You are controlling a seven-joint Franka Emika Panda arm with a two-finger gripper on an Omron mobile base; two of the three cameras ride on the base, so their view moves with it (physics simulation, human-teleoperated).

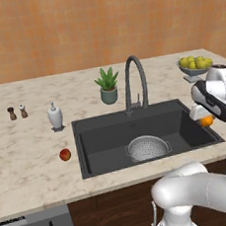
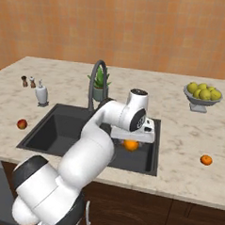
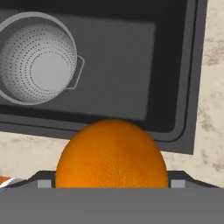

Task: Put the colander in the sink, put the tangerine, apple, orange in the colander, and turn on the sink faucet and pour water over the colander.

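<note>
My gripper (image 3: 111, 181) is shut on the orange (image 3: 112, 153), which sits between the fingertips. In the left base view the gripper (image 1: 204, 117) hangs over the right end of the dark sink (image 1: 82, 148) with the orange (image 1: 206, 121) under it. The silver colander (image 1: 147, 147) stands upright and empty on the sink floor, to the left of the hand; its pierced bowl (image 3: 37, 61) is at the hand view's upper left. The red apple (image 1: 65, 154) lies on the counter left of the sink. A small tangerine (image 2: 206, 159) rests on the counter to the right. The gooseneck sink faucet (image 1: 134, 83) rises behind the basin; no water runs.
A grey footed bowl of lemons (image 1: 195, 65) stands at the back right. A potted plant (image 1: 108, 85) sits beside the faucet. A soap bottle (image 1: 55, 116) and two small shakers (image 1: 16, 113) stand at the back left of the counter.
</note>
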